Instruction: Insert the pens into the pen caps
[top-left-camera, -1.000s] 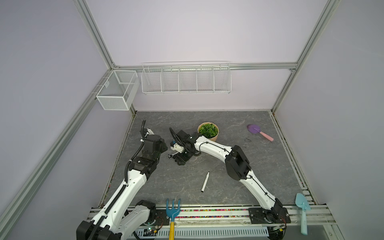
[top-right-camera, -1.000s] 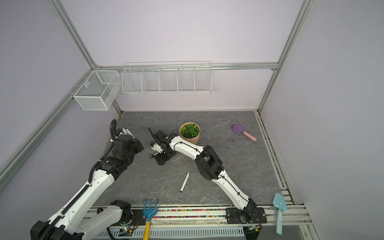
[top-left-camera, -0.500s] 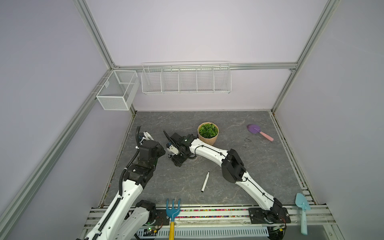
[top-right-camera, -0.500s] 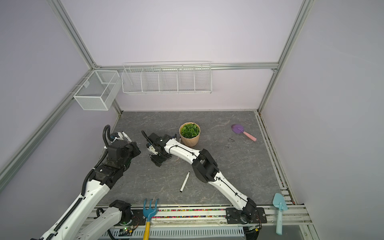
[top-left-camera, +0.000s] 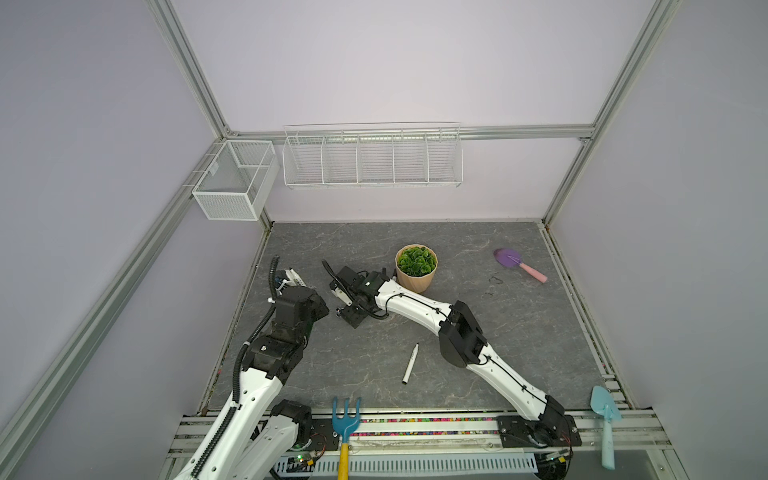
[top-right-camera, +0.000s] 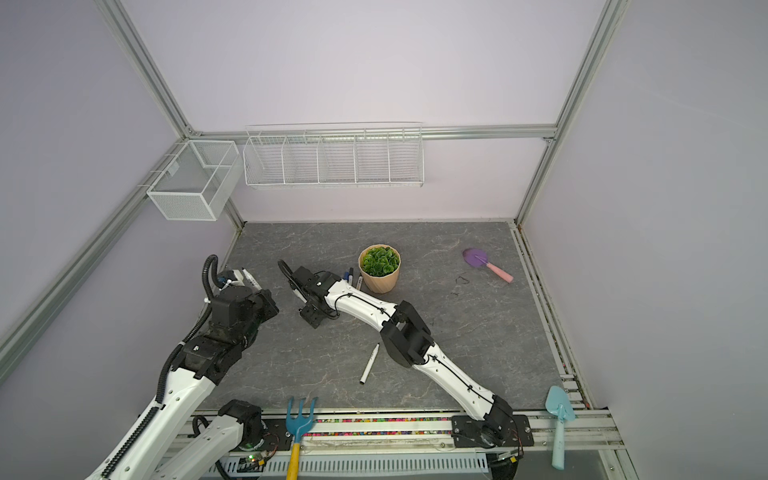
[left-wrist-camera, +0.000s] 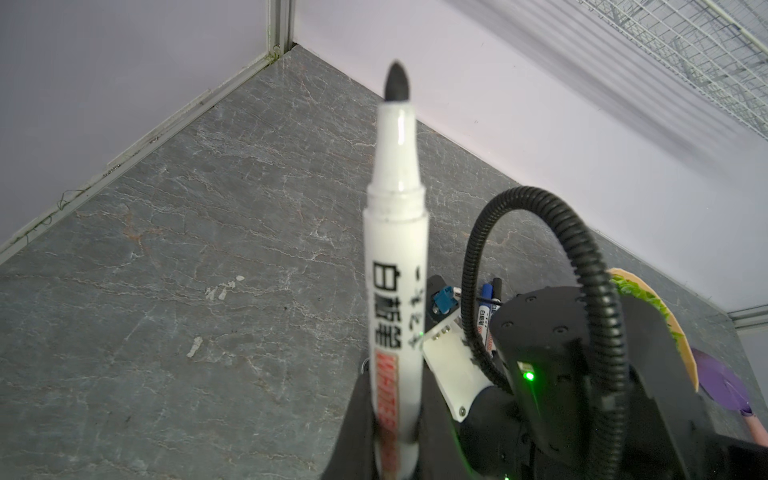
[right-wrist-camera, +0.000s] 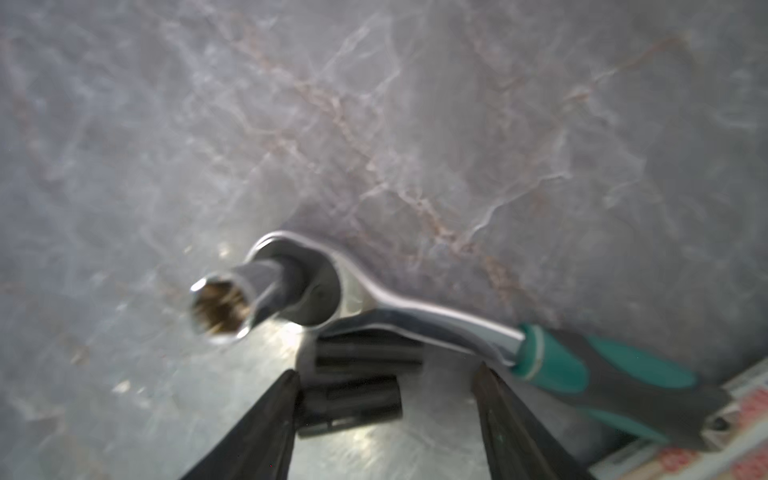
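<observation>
My left gripper (left-wrist-camera: 395, 424) is shut on a white pen (left-wrist-camera: 395, 257) whose bare dark tip points away from the camera. In both top views this gripper (top-left-camera: 291, 277) is at the far left of the table, the pen (top-right-camera: 250, 277) sticking out of it. My right gripper (right-wrist-camera: 386, 372) stands open low over two black pen caps (right-wrist-camera: 349, 405) (right-wrist-camera: 368, 353) lying side by side. The nearer cap lies between the fingers against one finger (right-wrist-camera: 266, 415). Another pen (top-left-camera: 410, 363) lies loose mid-table. Capped pens (top-right-camera: 351, 276) lie beside the pot.
A green-handled ratchet wrench (right-wrist-camera: 415, 316) lies right beside the caps. A plant pot (top-left-camera: 416, 268) stands behind the right arm. A purple trowel (top-left-camera: 519, 264) lies far right, a blue rake (top-left-camera: 345, 419) and a light blue trowel (top-left-camera: 606, 419) on the front rail. Wire baskets (top-left-camera: 372, 156) hang on the walls.
The left arm has drawn back a little with the pen. The right gripper has turned a little over the caps.
</observation>
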